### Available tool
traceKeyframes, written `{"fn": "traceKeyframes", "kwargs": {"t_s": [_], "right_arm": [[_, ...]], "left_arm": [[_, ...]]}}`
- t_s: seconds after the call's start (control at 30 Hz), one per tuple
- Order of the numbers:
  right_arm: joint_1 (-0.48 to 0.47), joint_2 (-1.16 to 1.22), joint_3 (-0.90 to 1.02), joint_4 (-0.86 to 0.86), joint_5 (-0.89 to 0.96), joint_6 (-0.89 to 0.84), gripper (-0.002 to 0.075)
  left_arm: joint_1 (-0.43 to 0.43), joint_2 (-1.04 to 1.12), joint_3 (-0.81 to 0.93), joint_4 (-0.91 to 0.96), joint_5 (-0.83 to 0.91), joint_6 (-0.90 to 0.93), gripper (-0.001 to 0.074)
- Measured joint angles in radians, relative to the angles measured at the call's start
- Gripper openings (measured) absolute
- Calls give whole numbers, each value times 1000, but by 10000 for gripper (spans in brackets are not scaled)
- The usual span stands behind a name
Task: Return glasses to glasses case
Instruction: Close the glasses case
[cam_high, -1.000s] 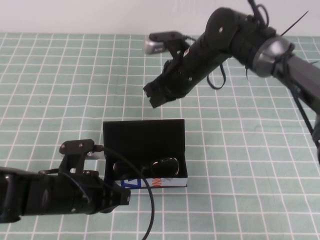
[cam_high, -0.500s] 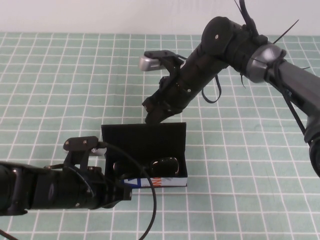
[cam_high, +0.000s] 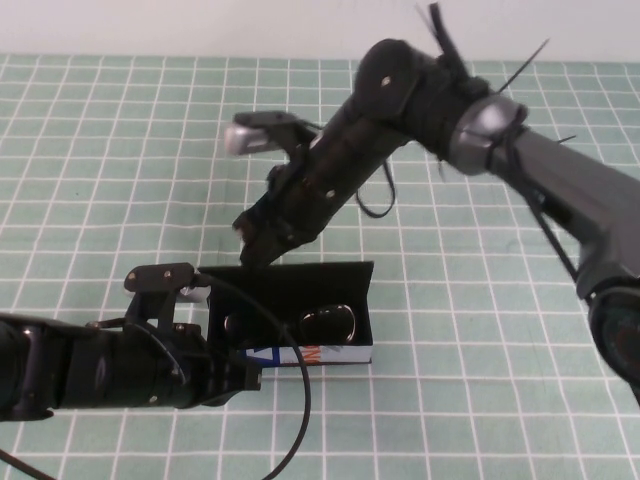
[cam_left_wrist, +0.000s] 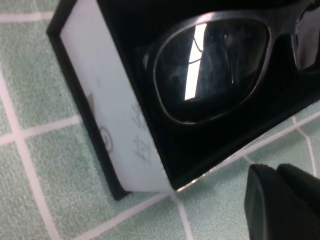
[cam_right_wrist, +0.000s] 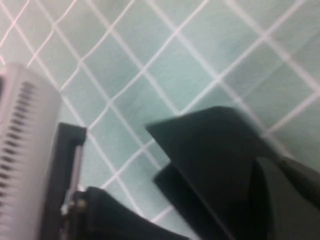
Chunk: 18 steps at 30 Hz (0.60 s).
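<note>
Overhead view of a bench (cam_high: 90, 150) covered with a green mat ruled in white squares. The glasses case (cam_high: 290, 312), a black box with a white front panel printed in blue and orange, is seen near the middle of the bench with its flap lid (cam_high: 288, 284) raised and leaning away from the robot. The glasses (cam_high: 300, 328) are seen lying inside the open case, lenses up; in the left wrist view one dark-rimmed lens (cam_left_wrist: 210, 70) is shown resting against the black interior, beside the white end panel (cam_left_wrist: 117, 120) of the case.

The right pincer (cam_high: 252, 245) is shown reaching down from the far right, its tip just behind the upper edge of the raised lid, at the lid's left end. Its fingers are pressed together with nothing between them. Whether the tip touches the lid cannot be told. In the right wrist view the dark fingers (cam_right_wrist: 220, 165) are seen above the green mat.

The left pincer (cam_high: 240, 380) is shown low over the bench at the near left, just beside the left front corner of the case. Only a dark finger (cam_left_wrist: 285, 205) is visible in the left wrist view, but this pincer is together, with nothing in it.
</note>
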Motion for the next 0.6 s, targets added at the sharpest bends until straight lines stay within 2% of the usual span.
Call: {"fn": "traceKeyframes", "kwargs": {"t_s": [0.27,0.6], "right_arm": [[72,0,0,-79,2,37,-11],[74,43,40,-93,-4,77,-11]], "left_arm": [[0,0,0,0,13,0,-2],[0,0,0,0,22,2,-2]]}}
